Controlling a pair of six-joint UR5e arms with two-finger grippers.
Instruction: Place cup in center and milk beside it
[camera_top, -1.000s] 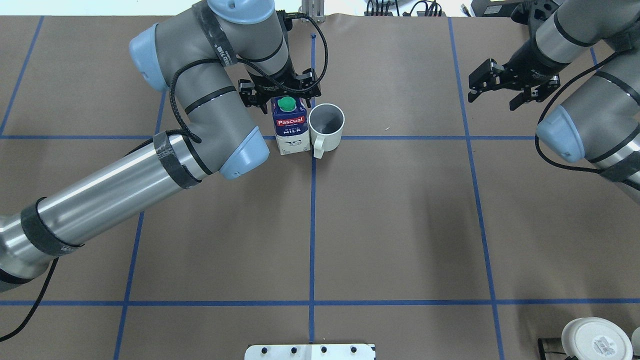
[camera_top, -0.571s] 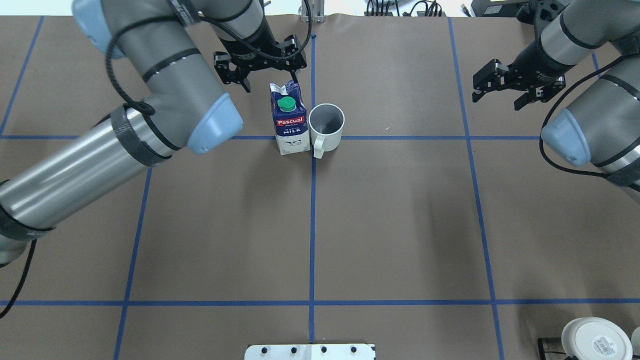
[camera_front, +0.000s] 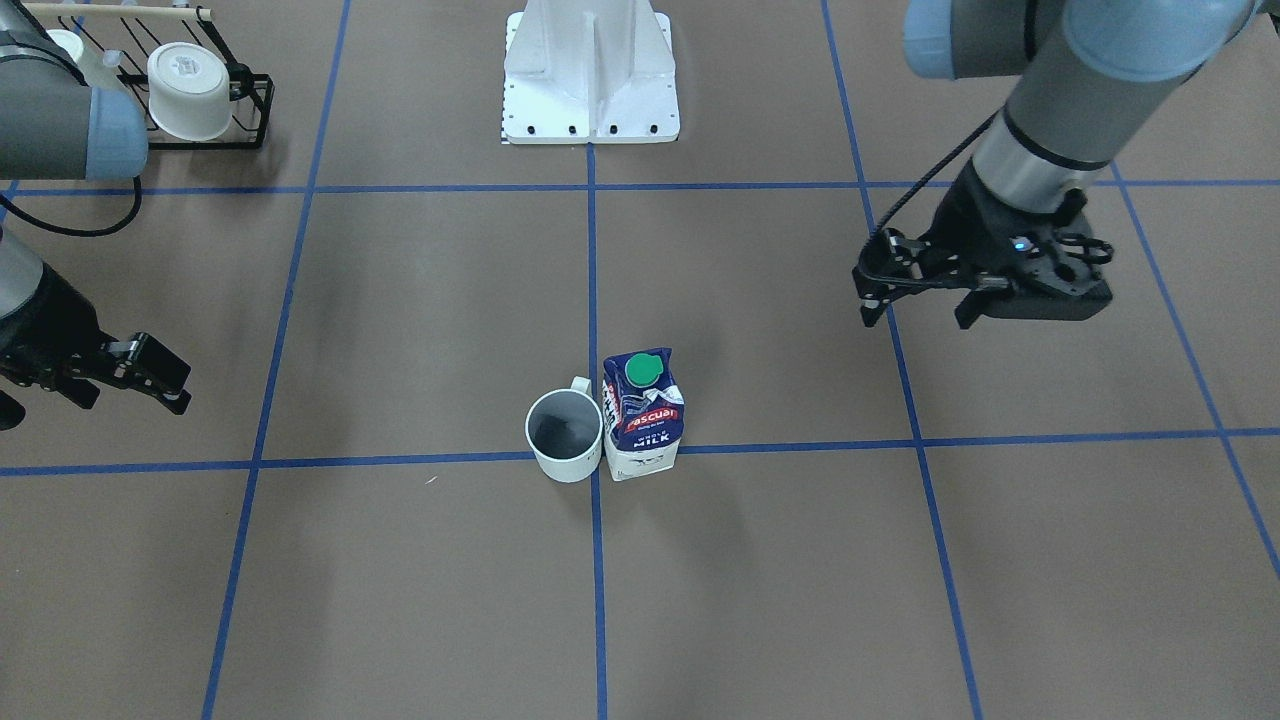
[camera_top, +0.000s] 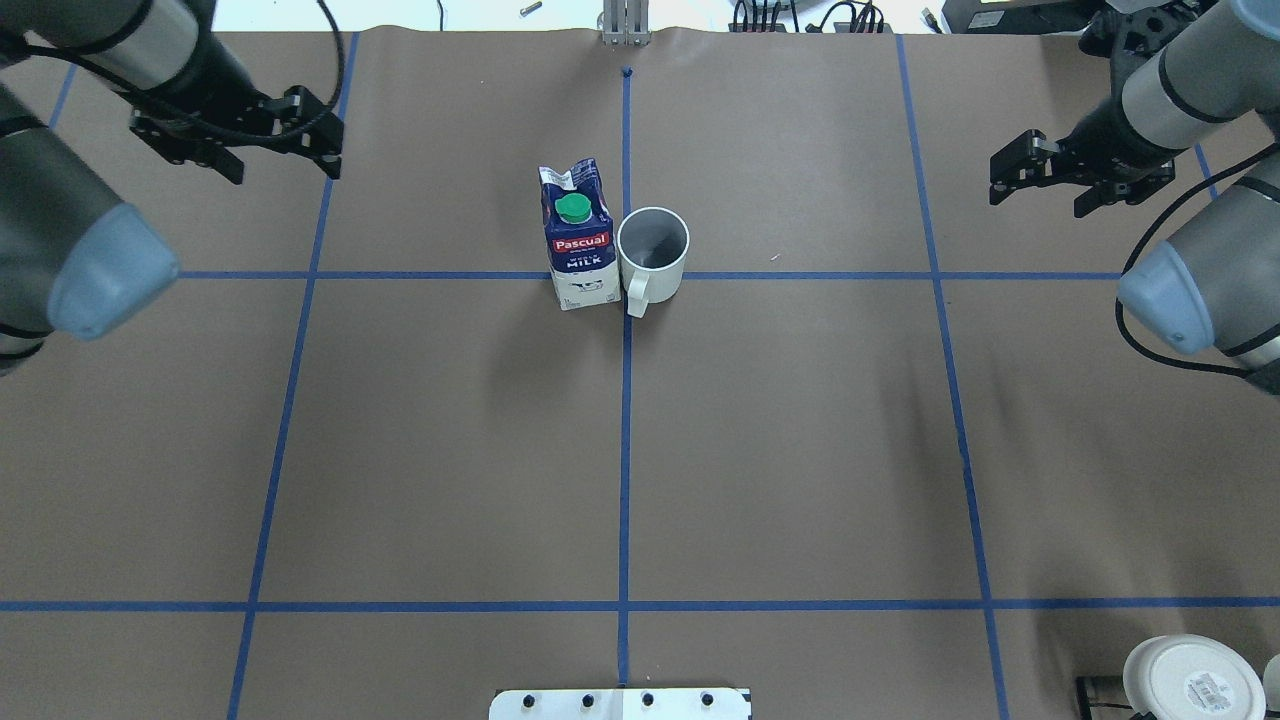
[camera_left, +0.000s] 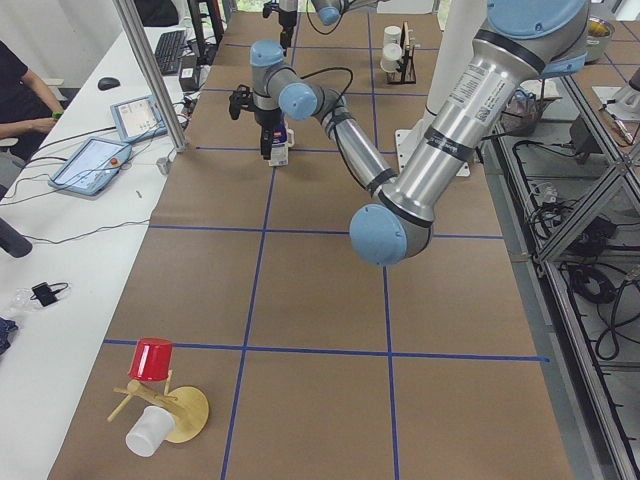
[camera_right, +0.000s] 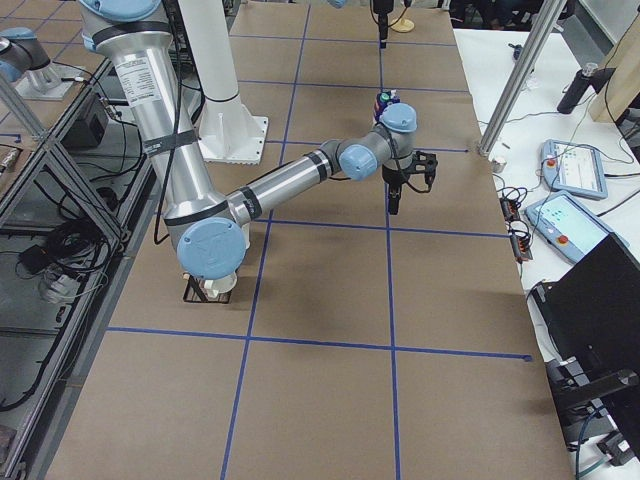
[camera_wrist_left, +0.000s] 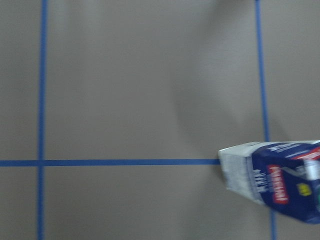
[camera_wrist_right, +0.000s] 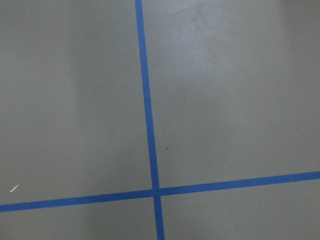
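On the brown table (camera_top: 800, 420), a blue-and-white "Pascual MILK" carton (camera_top: 580, 245) stands beside a plain white mug (camera_top: 653, 255); left pincer (camera_top: 285, 172) and right pincer (camera_top: 1040, 200) spread, empty.

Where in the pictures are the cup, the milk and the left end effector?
cup (camera_top: 653, 243): overhead exterior view, on its grey inside.
milk (camera_top: 581, 243): overhead exterior view, on the red brand band.
left end effector (camera_top: 285, 172): overhead exterior view, midway between its open fingertips.

milk (camera_top: 581, 262): dark blue/white, green cap | cup (camera_top: 655, 268): white | table (camera_top: 800, 450): brown, blue grid
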